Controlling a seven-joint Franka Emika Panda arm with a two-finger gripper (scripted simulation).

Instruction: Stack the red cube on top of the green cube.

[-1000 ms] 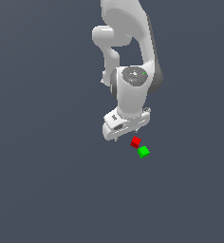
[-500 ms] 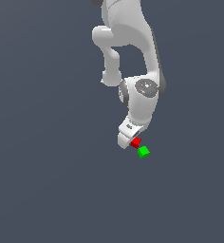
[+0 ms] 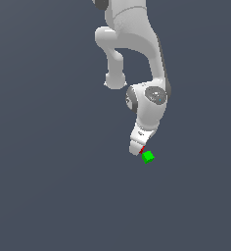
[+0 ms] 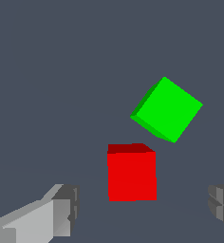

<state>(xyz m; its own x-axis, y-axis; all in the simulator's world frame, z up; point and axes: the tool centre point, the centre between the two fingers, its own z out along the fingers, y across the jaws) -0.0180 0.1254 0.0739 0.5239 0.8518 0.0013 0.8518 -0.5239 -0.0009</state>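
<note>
The red cube (image 4: 132,173) rests on the grey floor, between my two fingers and touching neither. In the exterior view only a sliver of the red cube (image 3: 142,149) shows behind the gripper (image 3: 137,148). The green cube (image 3: 148,157) sits right beside the red one, corner to corner, on the exterior view's right. In the wrist view the green cube (image 4: 167,110) lies just beyond the red cube, turned at an angle. My gripper (image 4: 142,205) is open and low over the floor, one finger (image 4: 54,216) on each side of the red cube.
The flat grey floor (image 3: 49,186) stretches all around the two cubes. The white arm (image 3: 137,59) rises above the cubes in the exterior view.
The arm has swung down and the wrist has turned. The gripper has dropped to the red cube and now hides most of it in the exterior view. Neither cube has moved.
</note>
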